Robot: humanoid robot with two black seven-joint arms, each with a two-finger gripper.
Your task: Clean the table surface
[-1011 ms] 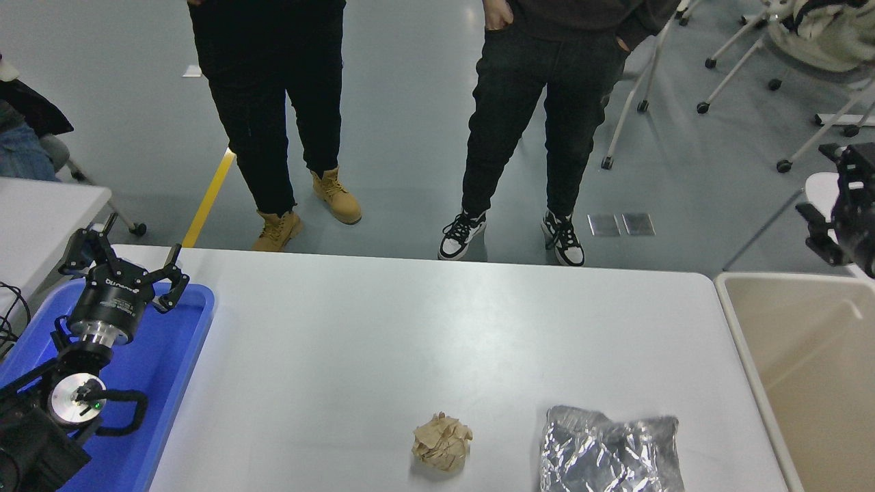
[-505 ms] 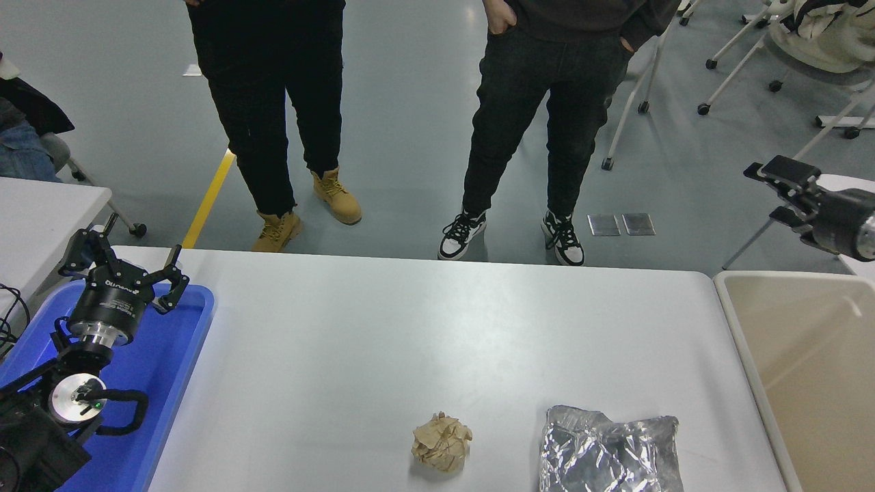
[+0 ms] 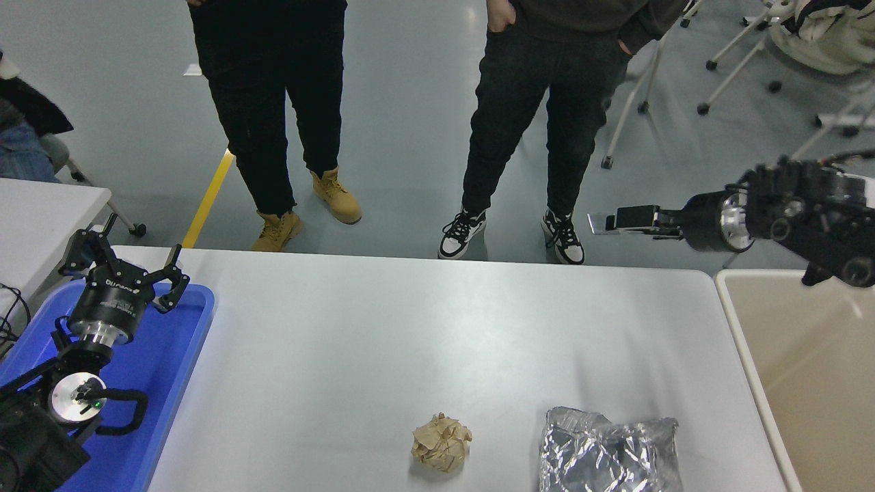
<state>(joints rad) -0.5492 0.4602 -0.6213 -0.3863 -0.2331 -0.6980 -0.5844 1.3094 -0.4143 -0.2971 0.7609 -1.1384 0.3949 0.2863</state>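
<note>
The table (image 3: 383,328) fills the middle of your view, its far edge running under two pairs of standing legs and its right edge ending just beside a beige bin (image 3: 813,383). Most of the white top is bare, giving you wide open room across its far half and left of centre.

Two pieces of litter lie on it, both near the near edge: one crumpled brown paper ball (image 3: 442,443) and, to the right of it and apart from it, one crinkled silver foil bag (image 3: 608,451), closer to the bin.

One blue tray (image 3: 184,355) sits at the table's left end. Your left gripper (image 3: 123,266) hangs over that tray, fingers spread wide and empty. Your right gripper (image 3: 618,220) reaches in from the right, beyond the table's far right corner and over the floor, side-on; you cannot tell whether its fingers are apart.

Two people (image 3: 547,102) stand just past the far edge. Wheeled chairs crowd the floor beyond the bin. A second white tabletop (image 3: 41,212) shows left of the tray.
</note>
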